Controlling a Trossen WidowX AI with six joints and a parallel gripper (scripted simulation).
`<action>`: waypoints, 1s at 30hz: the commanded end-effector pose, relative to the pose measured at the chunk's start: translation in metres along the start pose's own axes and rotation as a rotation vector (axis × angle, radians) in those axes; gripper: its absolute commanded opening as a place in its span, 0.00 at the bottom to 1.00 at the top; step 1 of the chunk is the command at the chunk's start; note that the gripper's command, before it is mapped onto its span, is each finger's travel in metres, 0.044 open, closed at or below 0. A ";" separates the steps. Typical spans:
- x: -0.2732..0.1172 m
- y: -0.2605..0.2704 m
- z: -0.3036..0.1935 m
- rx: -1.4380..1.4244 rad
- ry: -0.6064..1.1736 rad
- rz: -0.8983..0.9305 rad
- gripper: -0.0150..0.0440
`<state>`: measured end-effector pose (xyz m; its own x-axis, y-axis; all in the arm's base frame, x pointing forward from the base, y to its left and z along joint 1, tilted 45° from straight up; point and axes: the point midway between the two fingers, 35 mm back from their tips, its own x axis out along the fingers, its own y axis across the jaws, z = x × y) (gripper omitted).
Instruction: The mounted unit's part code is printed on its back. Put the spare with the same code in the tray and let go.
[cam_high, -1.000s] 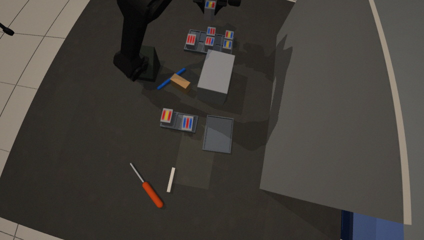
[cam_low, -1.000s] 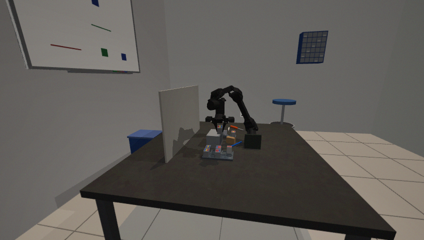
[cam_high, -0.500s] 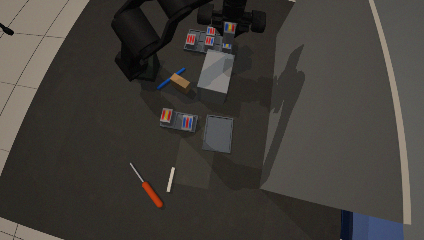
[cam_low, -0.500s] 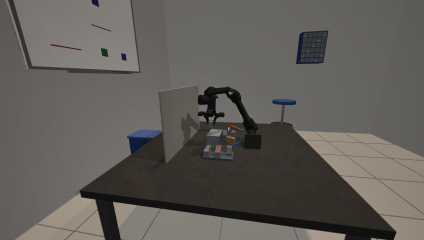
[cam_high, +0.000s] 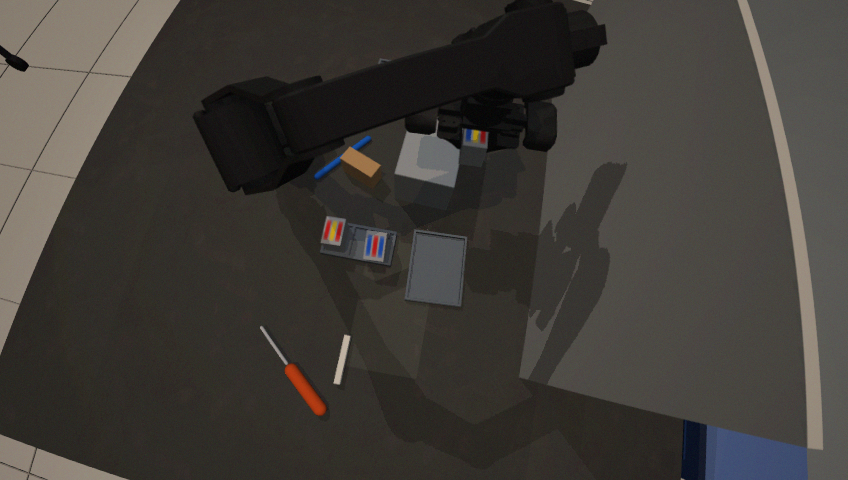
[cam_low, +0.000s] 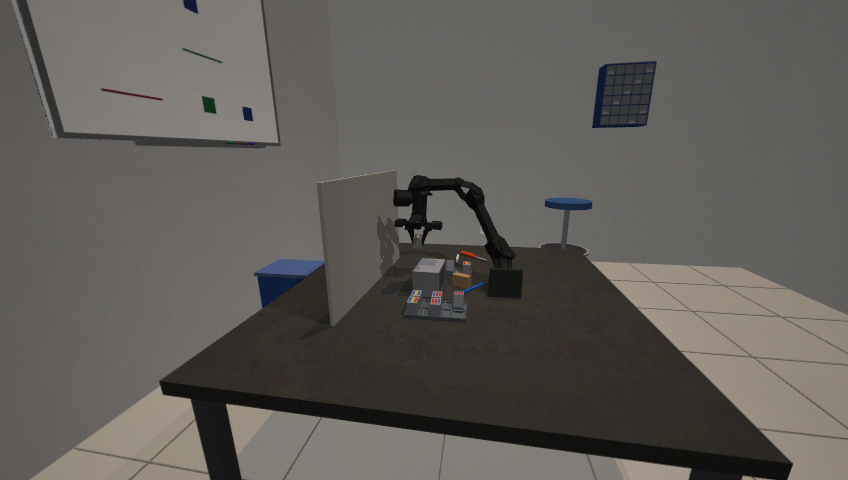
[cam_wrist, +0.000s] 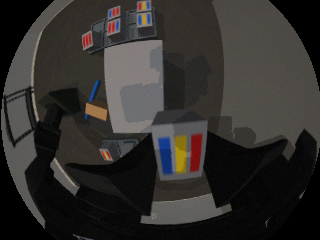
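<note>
Spare block (cam_high: 474, 145) (cam_low: 417, 240) (cam_wrist: 180, 150), striped blue, yellow and red on its top as the wrist view shows it, hangs above the dark worktable (cam_high: 196, 285) (cam_low: 416, 368), pinched between the fingers of the black gripper (cam_high: 474, 139) (cam_low: 417, 239) (cam_wrist: 175, 131). The fingers press on opposite sides of the block, held clear of the shallow gray tray (cam_high: 436, 268), where it has yet to be set down.

Below the raised arm (cam_high: 416, 83) (cam_low: 487, 223) stands a large pale gray box (cam_high: 425, 163) (cam_low: 428, 278) (cam_wrist: 132, 85). On one side of it sits a rack (cam_low: 437, 317) (cam_wrist: 125, 40) carrying five striped blocks; on the other, just beside the tray, a smaller holder (cam_high: 357, 259) (cam_wrist: 131, 140) bears two more, one marked red, yellow, red (cam_high: 333, 230) (cam_low: 466, 267) (cam_wrist: 106, 153) and the other blue, red, blue (cam_high: 374, 245).

Near the box, a tan block (cam_high: 360, 163) (cam_low: 461, 280) (cam_wrist: 96, 111) rests next to a blue rod (cam_high: 327, 170) (cam_low: 474, 287) (cam_wrist: 93, 92). An orange-handled screwdriver (cam_high: 305, 389) (cam_low: 468, 254) and a slim white bar (cam_high: 341, 359) lie apart from the racks. A tall pale panel (cam_high: 666, 237) (cam_low: 357, 249) stands upright along one side of the workspace, the arm's shadow falling across it, while a blue-topped stool (cam_low: 568, 204) stands beyond the table. The code on the unit's back cannot be read from these angles.
</note>
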<state>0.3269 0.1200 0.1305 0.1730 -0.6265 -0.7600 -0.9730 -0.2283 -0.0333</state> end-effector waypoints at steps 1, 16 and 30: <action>0.000 -0.003 -0.033 0.000 0.019 -0.007 0.25; 0.005 0.016 -0.147 0.003 0.109 0.017 0.25; 0.013 0.015 -0.147 0.003 0.105 0.019 0.25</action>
<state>0.3371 0.0006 0.2184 0.1738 -0.7025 -0.6901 -0.9771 -0.2103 -0.0320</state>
